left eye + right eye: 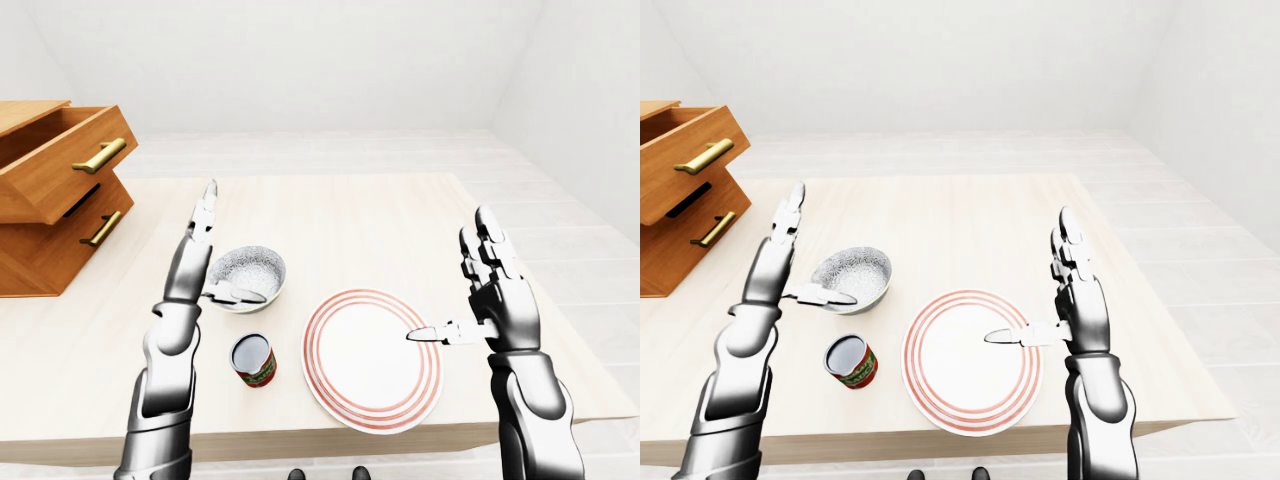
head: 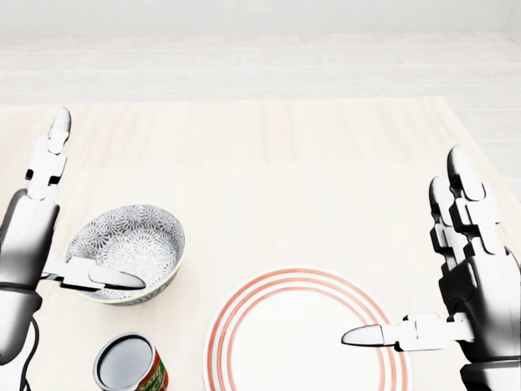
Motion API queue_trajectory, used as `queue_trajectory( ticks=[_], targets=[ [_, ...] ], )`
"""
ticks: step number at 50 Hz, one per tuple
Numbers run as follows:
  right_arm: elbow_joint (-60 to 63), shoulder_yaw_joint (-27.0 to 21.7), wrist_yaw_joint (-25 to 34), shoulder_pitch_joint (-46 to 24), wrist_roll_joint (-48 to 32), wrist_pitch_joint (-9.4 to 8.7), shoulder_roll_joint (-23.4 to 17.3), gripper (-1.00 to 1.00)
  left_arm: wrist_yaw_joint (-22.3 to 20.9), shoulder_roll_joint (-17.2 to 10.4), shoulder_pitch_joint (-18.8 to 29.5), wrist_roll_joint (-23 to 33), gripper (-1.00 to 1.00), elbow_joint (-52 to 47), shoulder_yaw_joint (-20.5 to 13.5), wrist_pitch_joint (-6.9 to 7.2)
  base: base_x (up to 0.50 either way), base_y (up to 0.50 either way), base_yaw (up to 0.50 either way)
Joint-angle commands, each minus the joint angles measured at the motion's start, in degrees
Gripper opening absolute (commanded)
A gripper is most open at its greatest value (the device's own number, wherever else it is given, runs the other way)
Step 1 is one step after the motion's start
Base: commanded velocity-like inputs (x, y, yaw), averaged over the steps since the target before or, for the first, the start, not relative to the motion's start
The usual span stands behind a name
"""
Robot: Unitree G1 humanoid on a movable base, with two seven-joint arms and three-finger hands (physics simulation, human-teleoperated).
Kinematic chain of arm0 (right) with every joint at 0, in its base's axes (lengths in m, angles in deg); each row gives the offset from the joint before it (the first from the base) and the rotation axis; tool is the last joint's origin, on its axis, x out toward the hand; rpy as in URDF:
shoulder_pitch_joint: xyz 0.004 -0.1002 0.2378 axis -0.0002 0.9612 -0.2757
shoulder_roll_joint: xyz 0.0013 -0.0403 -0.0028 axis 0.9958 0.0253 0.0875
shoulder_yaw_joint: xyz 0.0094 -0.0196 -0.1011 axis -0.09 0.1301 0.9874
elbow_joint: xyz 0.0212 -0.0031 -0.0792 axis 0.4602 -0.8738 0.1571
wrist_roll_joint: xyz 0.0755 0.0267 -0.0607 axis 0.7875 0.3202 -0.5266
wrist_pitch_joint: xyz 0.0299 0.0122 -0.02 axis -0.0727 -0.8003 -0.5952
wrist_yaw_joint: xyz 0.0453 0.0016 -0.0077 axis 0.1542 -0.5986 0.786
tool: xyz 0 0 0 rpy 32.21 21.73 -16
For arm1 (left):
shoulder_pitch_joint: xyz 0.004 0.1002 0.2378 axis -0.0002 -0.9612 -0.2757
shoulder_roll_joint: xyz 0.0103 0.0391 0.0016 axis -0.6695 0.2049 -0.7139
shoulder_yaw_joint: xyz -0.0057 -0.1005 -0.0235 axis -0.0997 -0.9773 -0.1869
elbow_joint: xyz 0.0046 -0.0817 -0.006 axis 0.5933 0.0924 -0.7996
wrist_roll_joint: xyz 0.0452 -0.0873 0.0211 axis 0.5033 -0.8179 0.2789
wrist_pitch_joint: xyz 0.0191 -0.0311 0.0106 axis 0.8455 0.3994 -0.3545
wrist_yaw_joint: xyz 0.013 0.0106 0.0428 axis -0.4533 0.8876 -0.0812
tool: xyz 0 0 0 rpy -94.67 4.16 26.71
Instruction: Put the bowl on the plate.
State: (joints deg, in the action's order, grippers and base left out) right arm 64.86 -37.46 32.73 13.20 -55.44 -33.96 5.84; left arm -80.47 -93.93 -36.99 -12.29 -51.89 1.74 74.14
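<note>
On the pale wooden table [image 1: 400,215], the patterned bowl [image 2: 130,244] sits left of the red-ringed plate [image 2: 301,342], the two close but apart. A can [image 1: 254,360] with a red label stands just below the bowl, beside the plate's left rim.

The left hand [image 2: 49,220] stands at the bowl's left side with its fingers stretched straight up and its thumb [image 2: 102,277] reaching over the bowl's near rim; it is spread, not closed on anything. The right hand [image 2: 464,277] is likewise spread, fingers upright, its thumb [image 2: 383,334] pointing left over the plate's right part.

Only the eye views take in the wooden drawer chest [image 1: 55,195] at the far left, its upper drawer [image 1: 60,160] pulled out, with brass handles. They also show the table's near edge, the white floor and walls, and both forearms. The head view looks down closer, showing the bowl's floral pattern and the can's open top more clearly.
</note>
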Motion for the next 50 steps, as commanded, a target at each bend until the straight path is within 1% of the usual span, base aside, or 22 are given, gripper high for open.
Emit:
queue_trajectory(
  ticks=[1,4,8,11,13,15,16,20,23,26,29,33,35,36,40,44,47,49,50],
  targets=[
    [-0.6,0.0,0.1,-0.1,-0.2,0.0,0.1,1.0,-0.4,-0.8,-0.1,7.5,1.0,1.7,-0.4,-1.51,0.0,0.0,0.0],
    [-0.8,0.1,0.0,-0.1,-0.3,0.0,0.1,1.0,-0.3,-1.2,0.1,8.9,1.0,2.6,-0.6,-1.51,0.0,0.0,0.0],
    [-1.0,0.2,0.1,0.0,-0.4,0.0,0.1,1.0,-0.1,-1.6,2.1,9.9,1.0,4.4,-1.0,-1.51,0.0,0.0,0.0],
    [-1.5,0.2,0.0,-0.1,-0.5,0.0,0.0,1.0,0.8,-2.4,3.2,12.0,1.0,6.7,-0.4,-1.51,0.0,0.0,0.0],
    [-1.5,0.3,0.0,-0.1,-0.5,0.0,0.0,1.0,-0.7,-2.8,3.9,13.1,1.0,8.3,0.3,-1.51,0.0,0.0,0.0],
    [-1.4,0.3,0.0,-0.1,-0.5,0.0,0.0,1.0,0.7,-3.1,5.0,14.9,1.0,10.4,0.6,-1.51,0.0,0.0,0.0],
    [-1.4,0.3,0.0,0.0,-0.5,0.0,0.0,1.0,2.2,-3.5,5.6,16.3,1.0,11.9,0.9,-1.51,0.0,0.0,0.0],
    [-2.1,0.2,0.0,0.0,-0.5,0.0,0.0,1.0,2.3,-4.1,6.7,19.2,1.0,13.7,1.4,-1.51,0.0,0.0,0.0],
    [-2.4,0.2,0.0,0.0,-0.6,0.0,-0.1,1.0,3.6,-4.6,6.5,21.8,1.0,13.9,1.7,-1.51,0.0,0.0,0.0],
    [-2.1,0.2,0.1,0.1,-0.7,0.0,-0.1,1.0,3.6,-4.7,6.0,23.2,1.0,13.8,1.8,-1.51,0.0,0.0,0.0],
    [-1.4,-0.1,0.2,0.3,-0.6,0.0,-0.1,1.0,6.4,-5.0,5.8,26.6,1.0,14.8,2.1,-1.51,0.0,0.0,0.0],
    [-1.3,-0.1,0.3,0.3,-0.7,0.0,-0.1,1.0,6.3,-5.0,5.7,29.0,1.0,13.7,1.9,-1.51,0.0,0.0,0.0],
    [-1.5,0.0,0.2,0.3,-0.8,0.0,0.0,1.0,9.9,-5.6,5.5,31.7,1.0,15.0,2.2,-1.51,0.0,0.0,0.0],
    [-1.5,-0.1,0.3,0.2,-0.8,0.0,0.0,1.0,10.3,-5.6,5.6,32.4,1.0,15.3,2.1,-1.51,0.0,0.0,0.0],
    [-1.6,-0.2,0.3,0.3,-0.8,0.0,0.0,1.0,10.2,-6.0,5.6,34.5,1.0,14.0,1.8,-1.51,0.0,0.0,0.0],
    [-2.0,-0.2,0.3,0.1,-0.8,0.0,0.0,1.0,9.7,-6.2,5.3,35.3,1.0,13.5,1.5,-1.51,0.0,0.0,0.0],
    [-2.7,-0.2,0.3,0.1,-0.8,0.0,0.0,1.0,11.6,-7.3,4.6,37.3,1.0,13.5,1.8,-1.51,0.0,0.0,0.0],
    [-3.0,-0.1,0.3,0.2,-0.7,0.0,0.1,1.0,11.3,-6.5,4.5,37.5,1.0,13.3,1.4,-1.51,0.0,0.0,0.0],
    [-3.5,0.0,0.3,0.3,-0.8,0.0,0.2,1.0,11.8,-6.9,4.3,38.5,1.0,13.7,1.7,-1.51,0.0,0.0,0.0]
  ],
)
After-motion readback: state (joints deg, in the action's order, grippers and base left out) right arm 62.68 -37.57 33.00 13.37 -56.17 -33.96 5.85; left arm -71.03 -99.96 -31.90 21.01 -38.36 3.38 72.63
